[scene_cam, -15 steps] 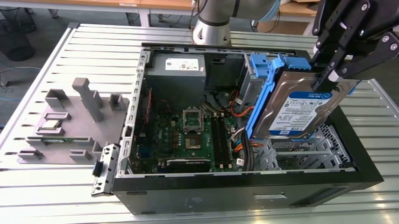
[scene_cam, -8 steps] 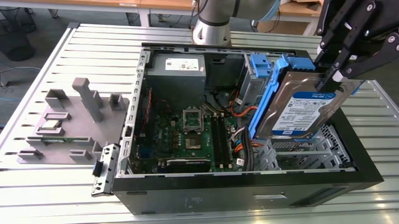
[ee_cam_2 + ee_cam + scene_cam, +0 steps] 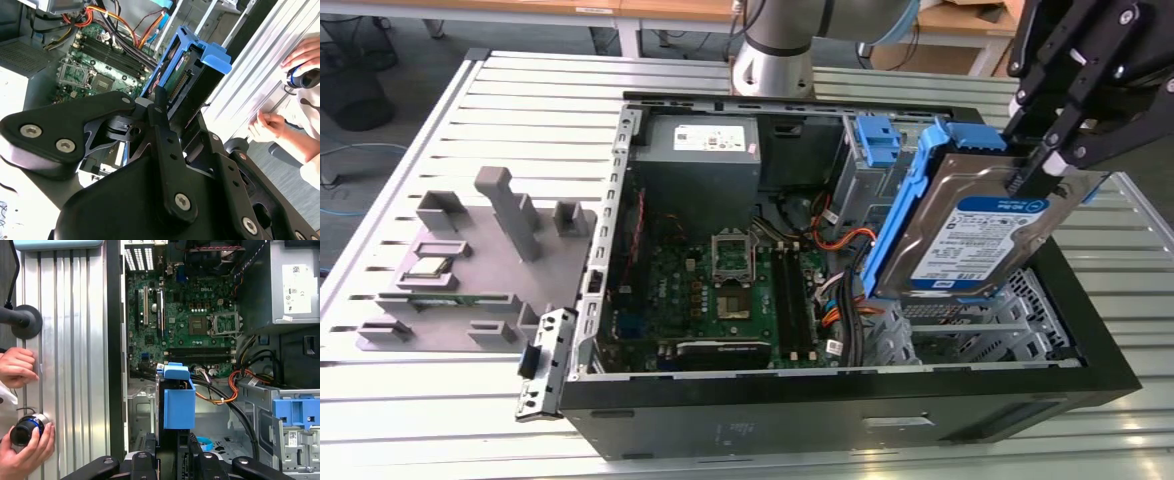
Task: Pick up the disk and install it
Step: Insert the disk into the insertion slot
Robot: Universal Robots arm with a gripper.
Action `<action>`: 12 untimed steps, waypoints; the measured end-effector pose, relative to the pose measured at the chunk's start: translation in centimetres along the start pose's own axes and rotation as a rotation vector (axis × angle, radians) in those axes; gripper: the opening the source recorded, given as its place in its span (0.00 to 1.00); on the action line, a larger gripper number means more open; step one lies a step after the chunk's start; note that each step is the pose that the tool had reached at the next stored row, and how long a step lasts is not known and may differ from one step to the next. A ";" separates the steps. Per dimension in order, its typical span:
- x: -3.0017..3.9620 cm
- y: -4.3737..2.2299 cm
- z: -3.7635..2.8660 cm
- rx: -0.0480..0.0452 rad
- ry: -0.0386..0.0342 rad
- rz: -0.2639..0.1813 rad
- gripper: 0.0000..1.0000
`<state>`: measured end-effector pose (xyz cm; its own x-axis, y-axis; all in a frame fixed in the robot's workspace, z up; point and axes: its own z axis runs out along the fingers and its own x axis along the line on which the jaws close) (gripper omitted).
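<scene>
Disk point(image 3: 974, 240) held w/ tool point(image 3: 1027, 182), tool's top cut off.

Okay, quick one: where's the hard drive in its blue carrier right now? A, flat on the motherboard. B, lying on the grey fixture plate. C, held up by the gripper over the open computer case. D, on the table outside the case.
C: in the exterior view the gripper is shut on the upper edge of the disk, which hangs tilted over the metal drive cage of the computer case.
</scene>
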<state>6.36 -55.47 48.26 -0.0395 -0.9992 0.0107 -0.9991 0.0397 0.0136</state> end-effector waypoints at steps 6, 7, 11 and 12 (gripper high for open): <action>-0.05 -1.39 -0.01 -0.0002 0.0000 0.000 0.35; -0.07 -1.63 -0.01 -0.0002 0.0000 0.000 0.35; -0.09 -2.13 -0.01 -0.0002 -0.0001 0.000 0.35; -0.09 -2.18 0.01 -0.0002 -0.0001 0.000 0.35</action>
<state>8.54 -55.47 48.22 -0.0394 -0.9992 0.0106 -0.9991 0.0396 0.0138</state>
